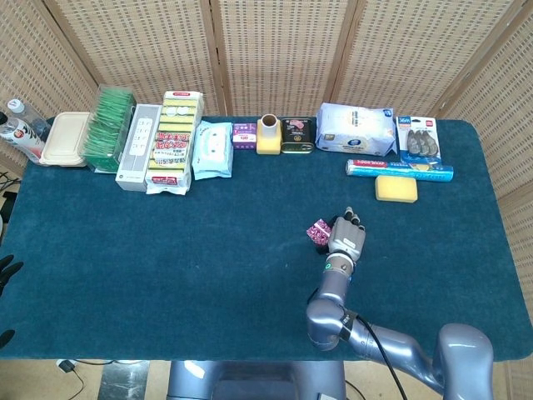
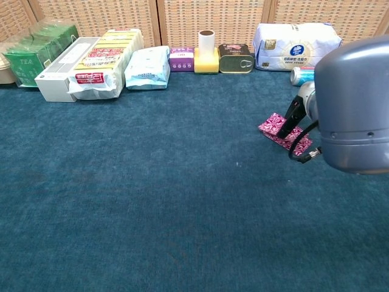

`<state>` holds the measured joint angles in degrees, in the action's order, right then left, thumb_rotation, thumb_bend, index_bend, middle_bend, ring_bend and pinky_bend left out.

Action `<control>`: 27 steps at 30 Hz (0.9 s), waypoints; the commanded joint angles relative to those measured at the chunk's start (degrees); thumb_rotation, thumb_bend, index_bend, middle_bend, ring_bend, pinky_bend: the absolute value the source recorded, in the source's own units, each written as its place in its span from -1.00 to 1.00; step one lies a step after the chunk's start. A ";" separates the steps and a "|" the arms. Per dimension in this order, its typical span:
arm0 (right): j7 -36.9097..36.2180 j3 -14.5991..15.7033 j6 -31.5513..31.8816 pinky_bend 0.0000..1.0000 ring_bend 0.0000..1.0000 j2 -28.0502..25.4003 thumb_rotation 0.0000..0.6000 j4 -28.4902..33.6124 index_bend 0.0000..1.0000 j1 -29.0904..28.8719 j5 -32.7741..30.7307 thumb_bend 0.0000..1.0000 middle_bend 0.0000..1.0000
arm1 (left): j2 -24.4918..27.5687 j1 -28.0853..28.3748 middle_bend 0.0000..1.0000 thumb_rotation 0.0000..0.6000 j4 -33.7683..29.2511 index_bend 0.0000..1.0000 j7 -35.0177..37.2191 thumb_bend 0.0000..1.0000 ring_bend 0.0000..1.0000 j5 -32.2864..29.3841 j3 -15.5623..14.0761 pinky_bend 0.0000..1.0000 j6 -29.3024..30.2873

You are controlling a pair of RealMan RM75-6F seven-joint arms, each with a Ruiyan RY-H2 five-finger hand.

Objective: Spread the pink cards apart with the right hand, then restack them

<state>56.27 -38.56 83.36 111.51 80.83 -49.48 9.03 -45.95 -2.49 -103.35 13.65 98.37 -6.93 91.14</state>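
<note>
The pink patterned cards (image 1: pixel 317 231) lie on the blue cloth right of centre, shown in the chest view as a small overlapped pile (image 2: pixel 275 125). My right hand (image 1: pixel 346 237) lies flat over their right part, palm down, and a dark finger (image 2: pixel 293 113) presses on top of the cards. Nothing is gripped in that hand. Only dark fingers of my left hand (image 1: pixel 7 272) show at the left edge, off the table, and their pose is unclear.
Along the back edge stand a row of goods: green tea boxes (image 1: pixel 111 127), a white box (image 1: pixel 138 145), snack packs (image 1: pixel 176 140), a yellow holder (image 1: pixel 268 135), a tin (image 1: pixel 297 136), a tissue pack (image 1: pixel 356 129). A yellow sponge (image 1: pixel 396 188) and a blue roll (image 1: pixel 400 169) lie behind my right hand.
</note>
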 commanded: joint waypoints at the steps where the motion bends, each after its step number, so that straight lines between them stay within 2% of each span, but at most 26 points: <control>1: -0.52 0.68 0.19 -0.72 -1.00 0.05 1.00 -0.31 -0.38 -0.07 0.67 -0.29 -1.00 | -0.01 0.02 -1.00 1.00 -0.01 -1.00 -0.11 -0.74 -1.00 0.02 -0.02 -0.83 -0.09; 27: -1.39 1.47 -0.05 -0.71 -1.00 0.20 1.00 -0.22 -0.41 -0.73 -0.24 -0.29 -1.00 | 0.08 -0.21 -1.00 1.00 0.24 -1.00 0.47 -0.74 -1.00 0.02 0.00 -0.83 0.34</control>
<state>54.85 -37.09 83.34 111.76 80.57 -50.24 8.84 -45.87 -2.70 -103.12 14.11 98.39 -6.94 91.48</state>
